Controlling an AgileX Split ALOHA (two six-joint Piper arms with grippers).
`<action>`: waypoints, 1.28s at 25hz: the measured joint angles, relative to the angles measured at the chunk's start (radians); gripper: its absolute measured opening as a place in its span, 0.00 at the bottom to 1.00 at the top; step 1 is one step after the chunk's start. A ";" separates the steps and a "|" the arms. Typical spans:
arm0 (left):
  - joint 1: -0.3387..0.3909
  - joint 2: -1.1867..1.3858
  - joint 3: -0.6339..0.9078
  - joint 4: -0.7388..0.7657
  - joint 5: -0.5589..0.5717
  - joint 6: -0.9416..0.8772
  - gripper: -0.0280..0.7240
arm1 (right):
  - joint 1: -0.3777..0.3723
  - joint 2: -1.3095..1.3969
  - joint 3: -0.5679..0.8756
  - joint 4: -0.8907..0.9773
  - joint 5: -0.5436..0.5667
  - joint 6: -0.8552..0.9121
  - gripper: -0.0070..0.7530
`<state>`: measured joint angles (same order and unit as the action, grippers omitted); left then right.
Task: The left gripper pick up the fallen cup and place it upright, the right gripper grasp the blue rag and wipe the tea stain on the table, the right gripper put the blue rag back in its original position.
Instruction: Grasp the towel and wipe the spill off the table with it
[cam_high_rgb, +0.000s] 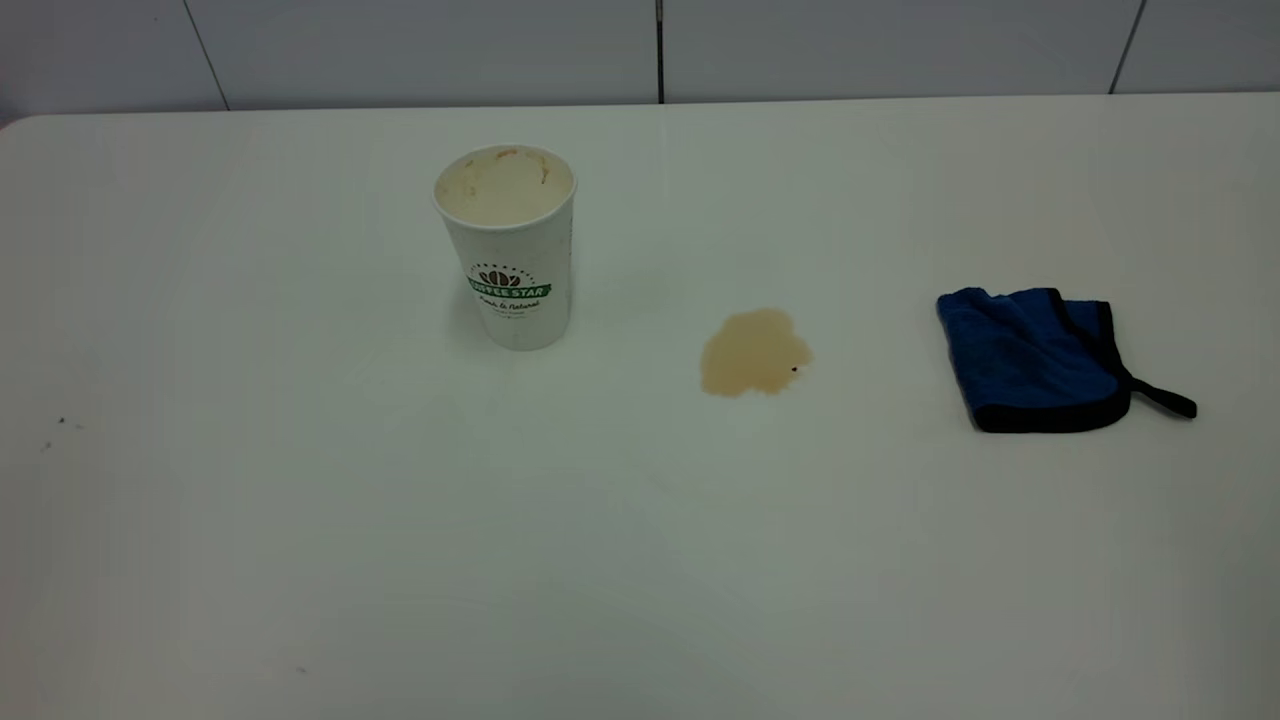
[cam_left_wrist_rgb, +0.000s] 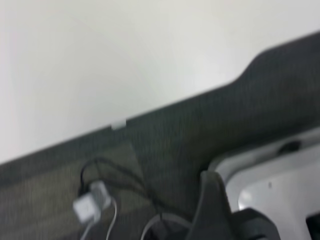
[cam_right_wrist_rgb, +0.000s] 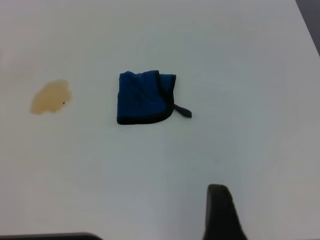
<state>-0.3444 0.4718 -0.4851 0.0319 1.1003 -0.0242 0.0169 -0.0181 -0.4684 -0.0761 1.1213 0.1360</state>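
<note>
cup (cam_high_rgb: 508, 250) upright on desk (cam_high_rgb: 300, 560), 9 o'clock of tea stain (cam_high_rgb: 753, 352) – first step looks done | stain unwiped; blue rag (cam_high_rgb: 1030, 358) at its 3 o'clock, ungrasped – wiping and return remain | both tools outside exterior view; right tool open; left tool: opening cannot be told, wrist views show only slivers

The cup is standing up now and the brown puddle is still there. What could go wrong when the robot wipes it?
1. The cup stands fairly close to the tea stain, so a wide sweep toward it might knock it over.
2. The blue rag is folded, with a thin strap sticking out; grabbing only the strap could leave it dangling instead of wiping flat.
3. One pass may just smear the stain across the table.
</note>
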 joint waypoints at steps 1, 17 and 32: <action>0.000 -0.036 0.000 0.000 0.000 0.000 0.79 | 0.000 0.000 0.000 0.000 0.000 0.000 0.68; 0.295 -0.490 0.000 0.001 0.022 -0.001 0.79 | 0.000 0.000 0.000 0.000 0.000 0.000 0.68; 0.311 -0.490 0.000 0.001 0.023 -0.002 0.79 | 0.000 0.000 -0.001 0.020 -0.003 0.000 0.67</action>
<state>-0.0332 -0.0179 -0.4848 0.0329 1.1230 -0.0264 0.0169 -0.0181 -0.4693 -0.0566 1.1185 0.1360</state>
